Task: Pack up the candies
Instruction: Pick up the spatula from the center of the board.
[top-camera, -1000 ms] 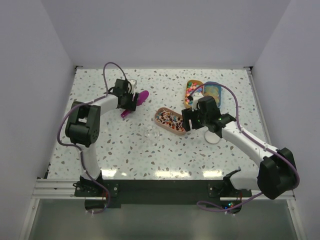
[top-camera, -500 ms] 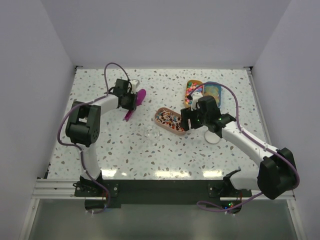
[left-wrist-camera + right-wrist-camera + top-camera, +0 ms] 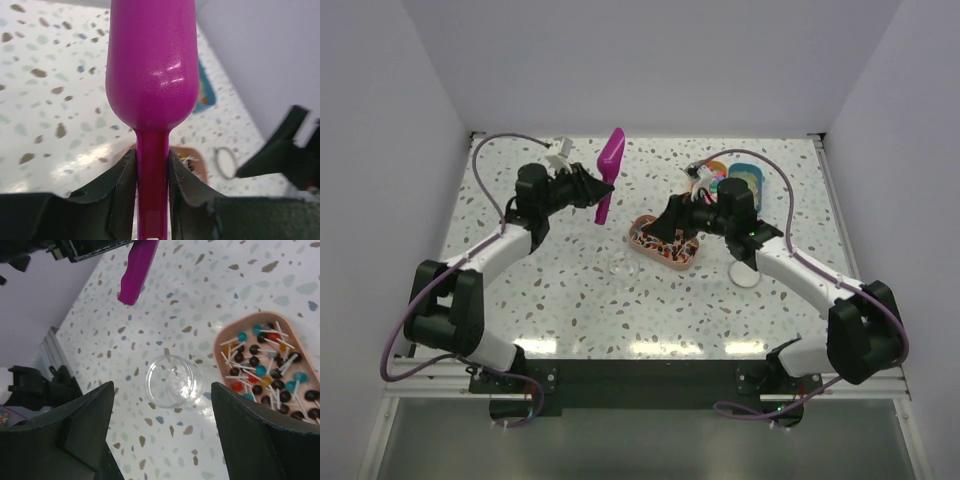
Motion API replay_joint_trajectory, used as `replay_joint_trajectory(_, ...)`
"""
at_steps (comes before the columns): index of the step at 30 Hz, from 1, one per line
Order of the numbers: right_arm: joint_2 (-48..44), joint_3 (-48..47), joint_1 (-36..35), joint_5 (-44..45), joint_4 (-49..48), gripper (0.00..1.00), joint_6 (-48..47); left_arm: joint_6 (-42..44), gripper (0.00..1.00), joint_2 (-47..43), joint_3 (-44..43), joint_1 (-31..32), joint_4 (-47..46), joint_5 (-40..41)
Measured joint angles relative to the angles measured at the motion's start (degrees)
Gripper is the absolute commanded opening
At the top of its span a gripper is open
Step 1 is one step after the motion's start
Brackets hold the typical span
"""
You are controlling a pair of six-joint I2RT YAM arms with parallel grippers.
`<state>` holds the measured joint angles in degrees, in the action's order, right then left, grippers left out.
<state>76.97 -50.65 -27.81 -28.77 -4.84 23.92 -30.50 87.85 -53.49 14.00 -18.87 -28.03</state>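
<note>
Left gripper point(image 3: 151, 167) clamped on purple scoop point(image 3: 150, 65) handle, toward far edge. Right gripper point(image 3: 162, 430) jaws wide apart above candies, jar alongside.

Before you: the jar point(image 3: 621, 265) stands just near-left of the lollipop tray point(image 3: 218, 347); the lid point(image 3: 745, 273) lies to the tray's right; the scoop point(image 3: 610, 170), in your left gripper point(image 3: 152, 167), is far-left.

Speckled terrazzo tabletop point(image 3: 570, 300), plain pale lavender walls point(image 3: 650, 60) on three sides, black rail point(image 3: 640, 375) along near edge
</note>
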Motion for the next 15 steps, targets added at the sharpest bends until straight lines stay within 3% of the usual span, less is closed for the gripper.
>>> replay_joint_trajectory(2,2.45,-0.76,-0.02,-2.73,-4.04,0.84,2.8,-8.11,0.07,-2.6,4.5,0.24,-9.73,-2.1)
replay_joint_trajectory(6,7.74,-3.48,-0.28,-7.08,-12.41,0.84,7.69,-17.57,0.07,-3.85,9.57,1.84,-20.76,-3.41)
replay_joint_trajectory(15,17.14,-10.99,-2.36,-13.25,-24.59,0.81,13.33,-30.23,0.07,-5.92,15.89,4.68,-35.87,-2.32)
